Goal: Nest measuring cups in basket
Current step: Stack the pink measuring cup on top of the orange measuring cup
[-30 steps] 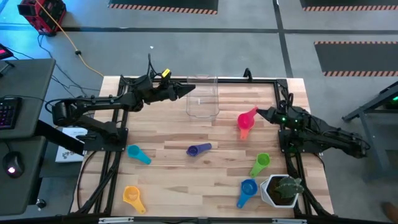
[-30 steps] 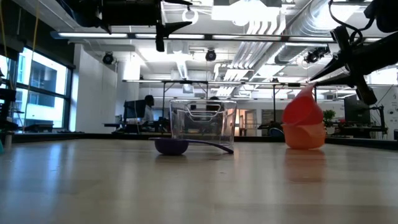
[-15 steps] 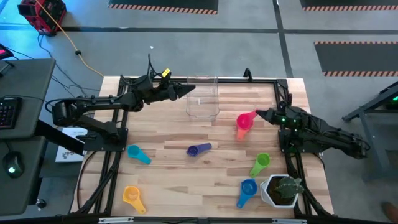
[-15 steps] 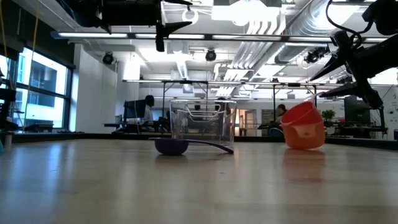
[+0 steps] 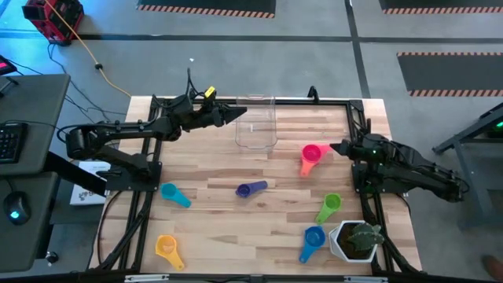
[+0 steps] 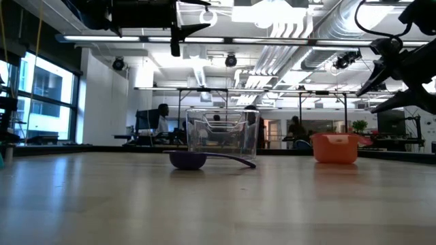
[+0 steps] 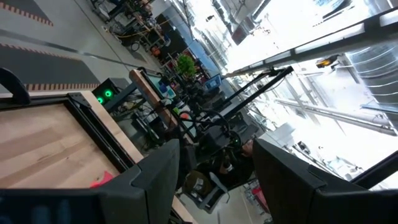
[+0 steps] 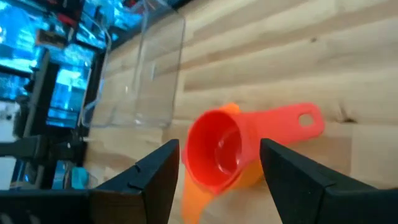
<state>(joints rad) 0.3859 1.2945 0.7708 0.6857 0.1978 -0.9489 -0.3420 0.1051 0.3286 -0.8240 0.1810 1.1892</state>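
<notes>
The pink cup [image 5: 312, 152] sits level inside a yellow-orange cup [image 8: 198, 198] on the table, right of the clear basket [image 5: 257, 123]. My right gripper [image 5: 335, 147] is open just right of the pink cup's handle [image 8: 301, 121] and above it, clear of it in the low view [image 6: 375, 82]. My left gripper [image 5: 240, 112] hangs open, holding nothing, over the basket's left rim. Purple [image 5: 251, 189], teal [image 5: 174, 194], yellow [image 5: 167, 248], green [image 5: 329, 206] and blue [image 5: 313, 238] cups lie on the table on their bases.
A white pot with a green plant [image 5: 355, 240] stands at the near right corner, beside the blue cup. Black frame rails [image 5: 149, 181] run along the table's left, right and far edges. Bare wood [image 5: 236, 236] lies between the purple cup and the near edge.
My right gripper has opened and let go of the pink cup, then drawn back a little toward the table's right edge. The pink cup, held tilted a second ago, has dropped level into the yellow-orange cup.
</notes>
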